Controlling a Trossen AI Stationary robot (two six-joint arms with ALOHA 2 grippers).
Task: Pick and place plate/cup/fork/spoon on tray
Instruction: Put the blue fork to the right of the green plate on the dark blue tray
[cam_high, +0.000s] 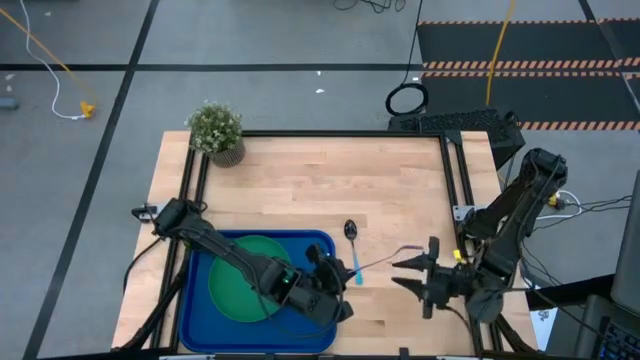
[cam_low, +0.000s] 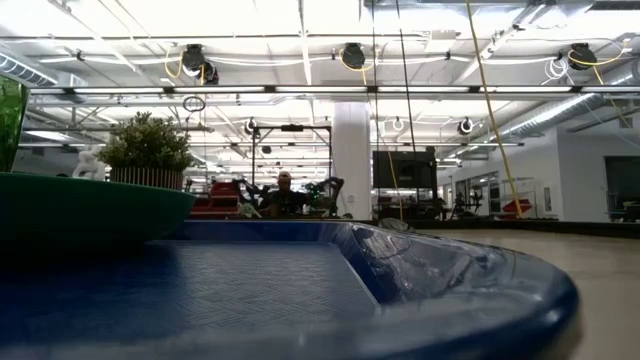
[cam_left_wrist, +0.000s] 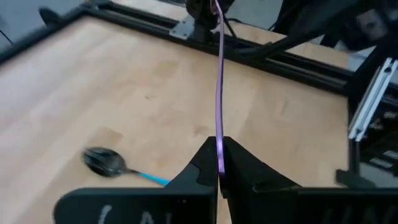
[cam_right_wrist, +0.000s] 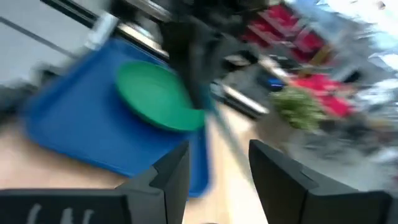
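The dark-blue tray (cam_high: 200, 300) lies at the table's near left with the green plate (cam_high: 235, 275) on it. My left gripper (cam_high: 338, 275) reaches over the tray's right rim and is shut on the slim pale fork (cam_high: 385, 258). The fork runs out toward my right gripper (cam_high: 398, 273), which stands open just right of it, over bare wood. The spoon (cam_high: 351, 232) lies on the table beside the tray's far right corner, bowl toward the far edge. A translucent green thing, probably the cup (cam_low: 8, 120), shows at the low view's left edge above the plate (cam_low: 80, 210). My left gripper pinches one end of the fork (cam_left_wrist: 219, 146) between its two fingers; which end, I cannot tell. The fingers come from the table's left, slanting a little down, and lie along the fork. The fork stands on edge, sticks straight out past the fingertips and hangs clear of the table.
A small potted plant (cam_high: 216, 132) stands at the table's far left corner. Black rails run along the table's far and right sides (cam_high: 455, 180). Bare wood lies between the spoon and the far edge. A person shows far off in the room (cam_low: 285, 190).
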